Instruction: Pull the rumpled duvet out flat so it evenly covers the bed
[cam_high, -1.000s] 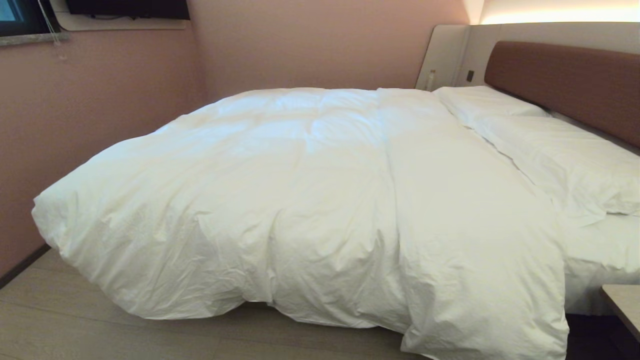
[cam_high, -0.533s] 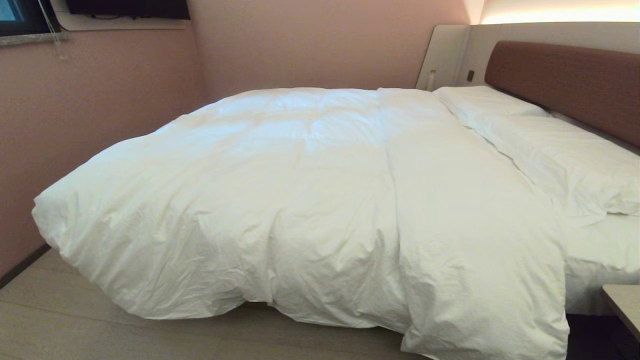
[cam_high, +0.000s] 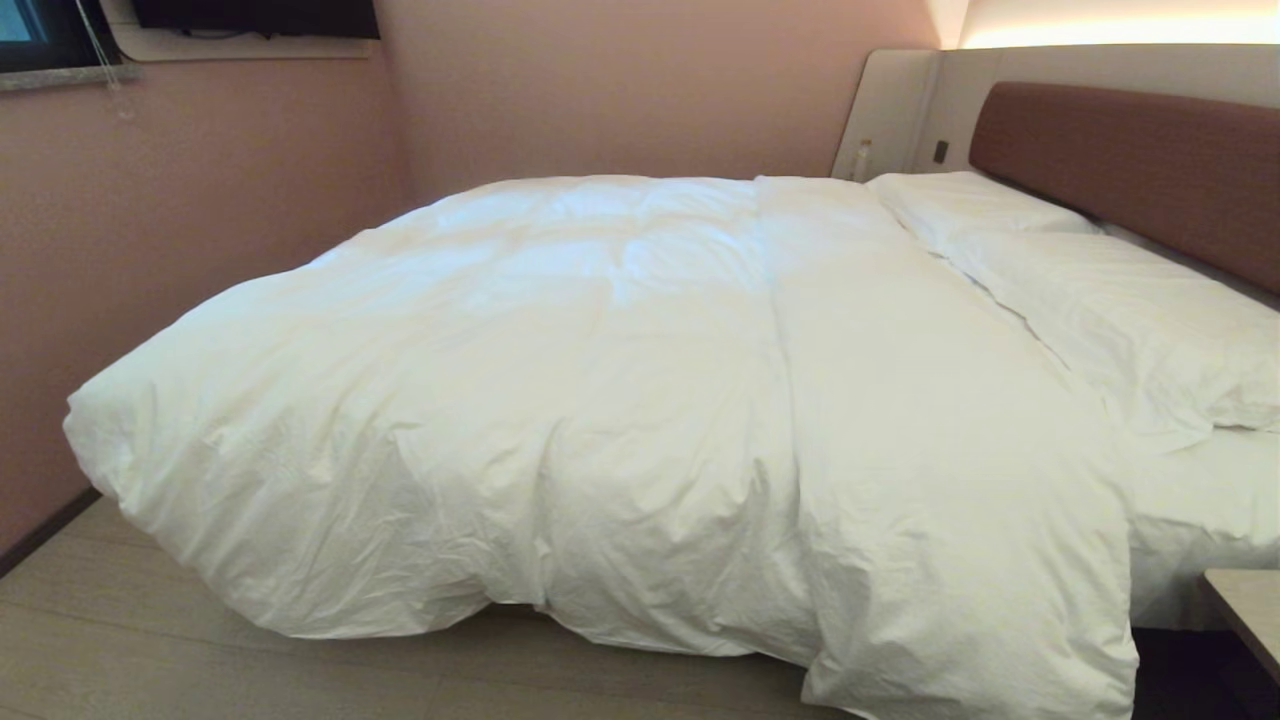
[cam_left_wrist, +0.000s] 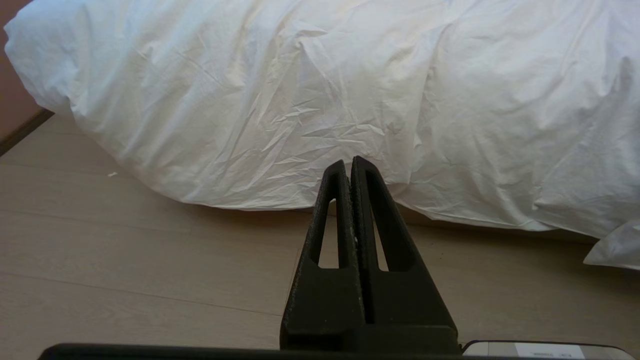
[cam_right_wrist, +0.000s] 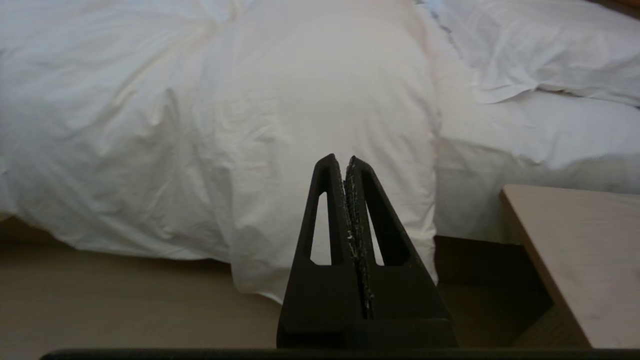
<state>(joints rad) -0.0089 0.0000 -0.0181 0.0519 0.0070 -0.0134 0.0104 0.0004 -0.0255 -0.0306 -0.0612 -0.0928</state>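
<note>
Item: duvet (cam_high: 620, 400), spread over most of the bed (cam_high: 1200, 500), its near edge hanging unevenly toward the floor (cam_high: 150, 640), longest beside the desk (cam_high: 1250, 600); pillows (cam_high: 1100, 300) by the headboard (cam_high: 1130, 160). Left gripper (cam_left_wrist: 348, 165) and right gripper (cam_right_wrist: 340, 162): pressed together, empty, short of the hanging edge. Advice: open, pinch the low corner, draw sideways gently. Versus earlier frame: bedding unchanged.

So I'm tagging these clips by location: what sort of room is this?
Likely a hotel-style bedroom: a wide bed with a padded brown headboard, white pillows, a puffy white duvet, and a wall-mounted screen.
</note>
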